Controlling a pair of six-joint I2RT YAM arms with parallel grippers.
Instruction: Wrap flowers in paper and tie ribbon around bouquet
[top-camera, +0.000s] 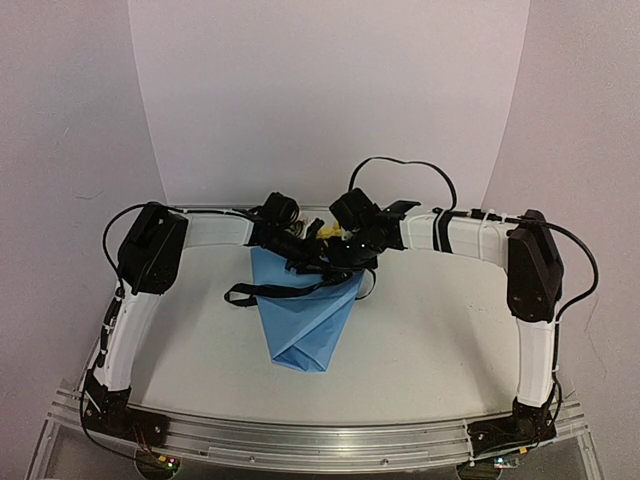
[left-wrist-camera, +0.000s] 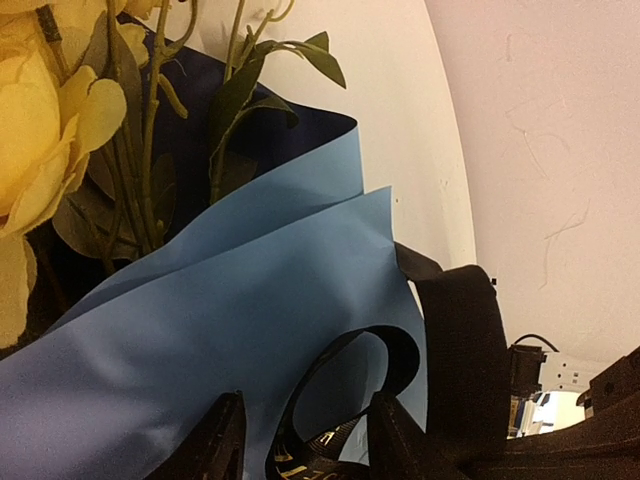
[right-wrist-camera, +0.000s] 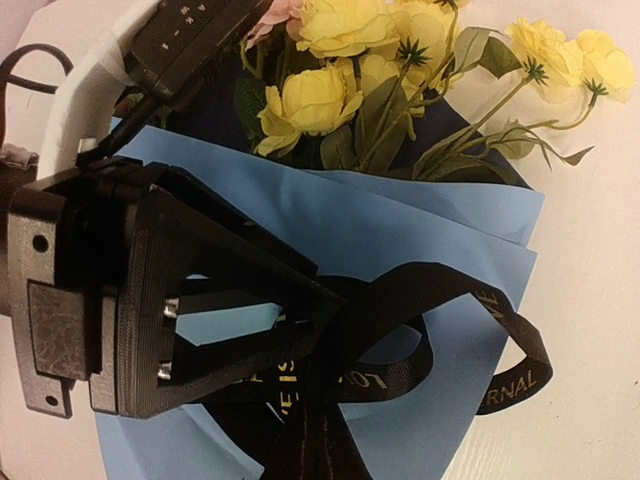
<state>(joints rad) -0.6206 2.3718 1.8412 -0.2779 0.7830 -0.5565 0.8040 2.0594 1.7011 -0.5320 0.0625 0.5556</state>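
Though half hidden beneath the left arm and right arm, meeting over the far middle of the table, plainly visible from overhead: the bouquet lying flat, cone tip toward the near edge, blooms toward the back, a black loop of the ribbon trailing off its left side. Probably mid-knot around the cone's waist. For a clean tie: keep one strand anchored, close on the other only once seated squarely between the pads, draw sideways across the cone rather than upward, ease off before creasing the paper. Next, from the left wrist: the left gripper with jaws spread, one finger each side of a curl of ribbon resting on the light blue sheet, holding nothing; yellow flowers and leaves up at the left against the navy inner face; black bulk of the other gripper just beside, at right. Last, from the right wrist: the right gripper at the bottom edge, jaws pressed together, apparently pinching the ribbon where the lettered strands converge, exact bite hard to make out. Left gripper's open fingers stretched across the left half, tips at that same crossing; touching the ribbon or merely over it, impossible to tell. Bouquet directly beyond both sets of jaws, blooms at the top.
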